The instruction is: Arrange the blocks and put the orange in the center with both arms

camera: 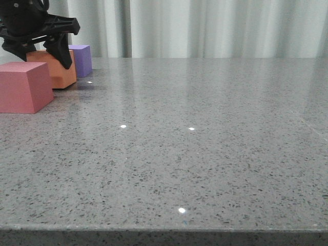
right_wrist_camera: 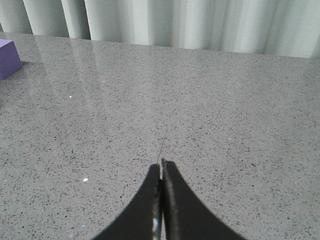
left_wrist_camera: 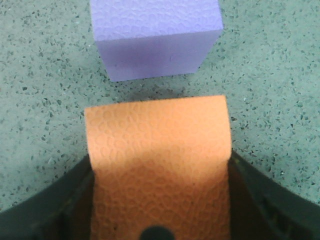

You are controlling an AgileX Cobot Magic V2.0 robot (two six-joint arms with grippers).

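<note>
The left hand [camera: 43,48] sits at the far left of the table [camera: 195,154], directly over the orange cube [camera: 56,69]. In the left wrist view its two black fingers [left_wrist_camera: 47,207] flank the cube's sides, the orange face filling the gap between them. The fingers look close against the cube, yet whether they press on it or merely straddle it I cannot tell; in the front view the cube appears to rest on the table, not lifted.

Outward from there, the purple cube [left_wrist_camera: 155,40] lies just beyond the orange one along the hand's reach, a narrow strip of table showing between the two. In the front view the pinkish-red cube [camera: 23,87] stands nearer the camera, just beside the orange cube — the three form a tight cluster at the left edge.

The right hand [right_wrist_camera: 161,200] is clenched on nothing, its fingertips meeting over bare table, well apart from the cluster; its own view catches only a corner of the purple cube at the far edge.

The relation that matters: the orange cube lies straight between the left fingers, its flat sides facing them, so the left arm is plainly the nearer one. A cube has no long axis to favour, so I judge that a square squeeze should serve.
</note>
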